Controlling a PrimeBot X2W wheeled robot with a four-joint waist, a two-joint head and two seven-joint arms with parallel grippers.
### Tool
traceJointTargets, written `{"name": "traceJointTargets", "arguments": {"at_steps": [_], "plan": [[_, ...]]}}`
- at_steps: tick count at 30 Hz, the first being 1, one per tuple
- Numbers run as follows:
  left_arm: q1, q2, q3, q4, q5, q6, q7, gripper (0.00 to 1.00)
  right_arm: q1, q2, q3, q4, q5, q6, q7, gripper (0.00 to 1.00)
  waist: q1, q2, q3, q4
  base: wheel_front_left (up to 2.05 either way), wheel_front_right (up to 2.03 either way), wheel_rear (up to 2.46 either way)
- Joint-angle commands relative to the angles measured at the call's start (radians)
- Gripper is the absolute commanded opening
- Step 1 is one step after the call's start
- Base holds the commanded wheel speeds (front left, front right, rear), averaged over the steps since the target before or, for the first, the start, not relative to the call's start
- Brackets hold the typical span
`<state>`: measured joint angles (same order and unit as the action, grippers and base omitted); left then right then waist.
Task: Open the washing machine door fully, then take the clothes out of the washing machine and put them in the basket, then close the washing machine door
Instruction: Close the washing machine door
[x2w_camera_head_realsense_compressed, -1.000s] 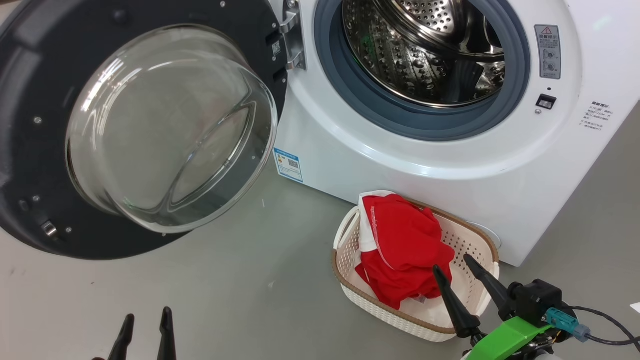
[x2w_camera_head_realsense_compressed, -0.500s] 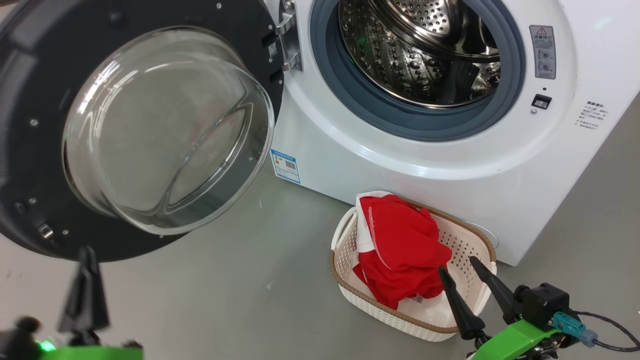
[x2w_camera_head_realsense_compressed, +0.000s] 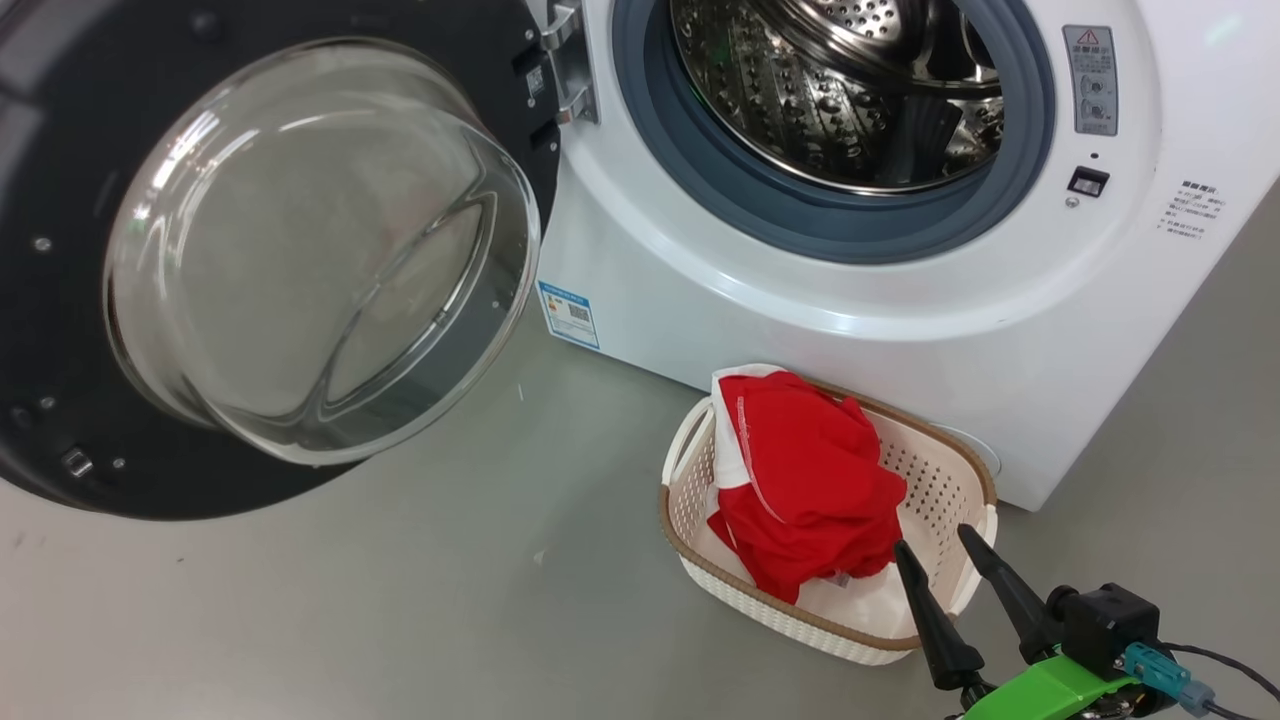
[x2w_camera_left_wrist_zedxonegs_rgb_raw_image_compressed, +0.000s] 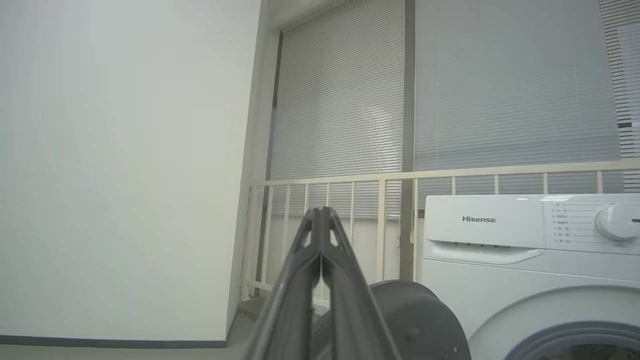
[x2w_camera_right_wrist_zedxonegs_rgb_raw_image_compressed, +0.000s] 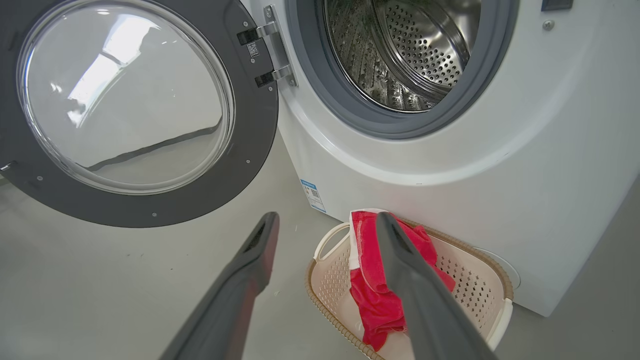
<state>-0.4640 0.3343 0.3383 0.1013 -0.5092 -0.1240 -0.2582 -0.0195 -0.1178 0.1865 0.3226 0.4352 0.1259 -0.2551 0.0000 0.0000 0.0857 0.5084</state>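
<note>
Door (x2w_camera_head_realsense_compressed: 290, 250) hangs wide open on its hinge (x2w_camera_head_realsense_compressed: 565, 60), left of the washer (x2w_camera_head_realsense_compressed: 900, 330), with the glass dome bulging toward the head camera. The drum (x2w_camera_head_realsense_compressed: 830, 90) opening is uncovered: perforated steel inside, grey gasket (x2w_camera_head_realsense_compressed: 700, 170) around it. Clothes (x2w_camera_head_realsense_compressed: 810, 480) are in the basket (x2w_camera_head_realsense_compressed: 780, 610), a red bundle heaped toward its left end, with white trim lying up over the rim by the left handle. The basket sits on the grey floor (x2w_camera_head_realsense_compressed: 450, 600) just in front of the washer's lower front, right of the blue label (x2w_camera_head_realsense_compressed: 568, 313); can't tell if it touches the cabinet. Right gripper (x2w_camera_head_realsense_compressed: 932, 538) has its fingers spread and nothing between them. It sits low at the basket's near right end with tips over the rim, just beside the red pile; contact with the fabric can't be told. In the right wrist view one finger overlaps the clothes and the other lies over bare floor. Left gripper (x2w_camera_left_wrist_zedxonegs_rgb_raw_image_compressed: 321, 212) has its fingers pressed together with nothing pinched. It points up toward a pale wall (x2w_camera_left_wrist_zedxonegs_rgb_raw_image_compressed: 125, 165) and window blinds (x2w_camera_left_wrist_zedxonegs_rgb_raw_image_compressed: 450, 90), with the door's dark outer side and the washer's control panel at the lower right of that view.
</note>
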Motion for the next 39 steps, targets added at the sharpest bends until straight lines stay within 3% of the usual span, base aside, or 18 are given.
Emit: {"name": "traceJointTargets", "arguments": {"at_steps": [1, 3, 7, 11, 15, 17, 28, 39], "plan": [[-0.045, 0.066, 0.038, -0.005, -0.014, -0.006, -0.004, 0.00, -0.009, -0.001, 0.017, -0.026, -0.008, 0.005, -0.007, 1.00, 0.0000, 0.0000, 0.010, -0.004, 0.00, 0.00, 0.00], [-0.130, 0.154, 0.035, 0.088, -0.074, -0.006, -0.004, 0.00, -0.015, 0.000, 0.014, -0.028, -0.014, 0.005, -0.007, 1.00, 0.0000, 0.0000, 0.027, -0.011, 0.00, 0.00, 0.00], [-0.227, 0.243, 0.009, 0.246, -0.162, -0.007, -0.004, 0.00, -0.028, -0.002, 0.010, -0.030, -0.021, 0.005, -0.007, 1.00, 0.0000, 0.0000, 0.051, -0.016, 0.00, 0.00, 0.00], [-0.315, 0.294, -0.040, 0.416, -0.287, -0.007, 0.015, 0.00, -0.040, -0.003, 0.006, -0.030, -0.030, 0.005, -0.007, 1.00, 0.0000, 0.0000, 0.074, -0.017, 0.00, 0.00, 0.00], [-0.398, 0.340, -0.070, 0.577, -0.444, -0.007, 0.107, 0.00, -0.055, -0.003, 0.010, -0.027, -0.037, 0.005, -0.007, 1.00, 0.0000, 0.0000, 0.096, -0.020, 0.00, 0.00, 0.00], [-0.435, 0.350, -0.071, 0.653, -0.526, -0.007, 0.187, 0.00, -0.061, -0.005, 0.012, -0.026, -0.040, 0.005, -0.007, 1.00, 0.0000, 0.0000, 0.106, -0.022, 0.00, 0.00, 0.00], [-0.517, 0.409, -0.142, 0.858, -0.721, -0.007, 0.571, 0.00, -0.084, -0.008, 0.014, -0.022, -0.053, 0.005, -0.007, 1.00, 0.0000, 0.0000, 0.164, -0.026, 0.00, 0.00, 0.00], [-0.539, 0.401, -0.208, 0.890, -0.778, -0.007, 0.794, 0.00, -0.101, -0.008, 0.020, -0.015, -0.058, 0.005, -0.007, 1.00, 0.0000, 0.0000, 0.179, -0.027, 0.00, 0.00, 0.00]]}}
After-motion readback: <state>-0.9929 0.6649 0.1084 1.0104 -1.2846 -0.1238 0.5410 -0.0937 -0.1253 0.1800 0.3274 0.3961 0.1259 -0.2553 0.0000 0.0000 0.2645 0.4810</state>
